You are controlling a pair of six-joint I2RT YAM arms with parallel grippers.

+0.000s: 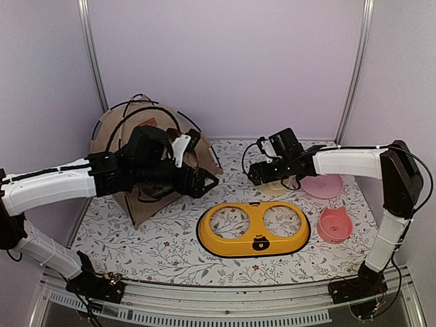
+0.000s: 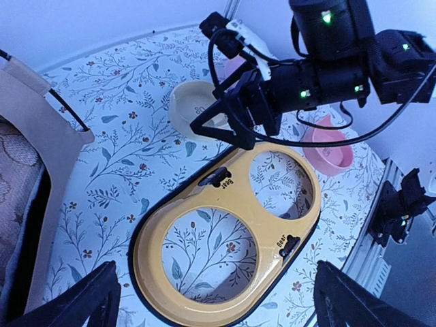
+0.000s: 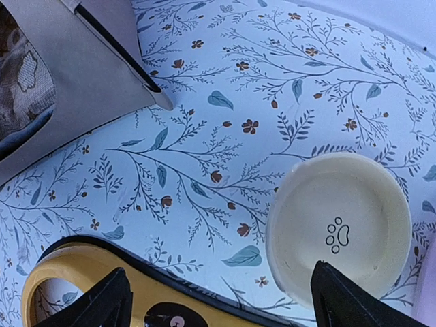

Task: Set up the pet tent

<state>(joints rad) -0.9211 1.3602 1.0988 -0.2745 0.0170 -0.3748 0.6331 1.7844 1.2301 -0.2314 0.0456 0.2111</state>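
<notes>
A table under white floral-print cloth (image 1: 170, 248) carries a tan fabric pet tent (image 1: 109, 136) far left, a yellow two-hole plastic tray (image 1: 253, 219) centrally, a round cream paw-print bowl (image 3: 338, 228) behind it, a flat pink dish (image 1: 323, 186) and a pink eared bowl (image 1: 334, 226) right.

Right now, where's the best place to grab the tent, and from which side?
Likely the tent by its pointed front corner, where a black pole stiffens the edge. It juts out over the mat, so come from the open tray side.
</notes>
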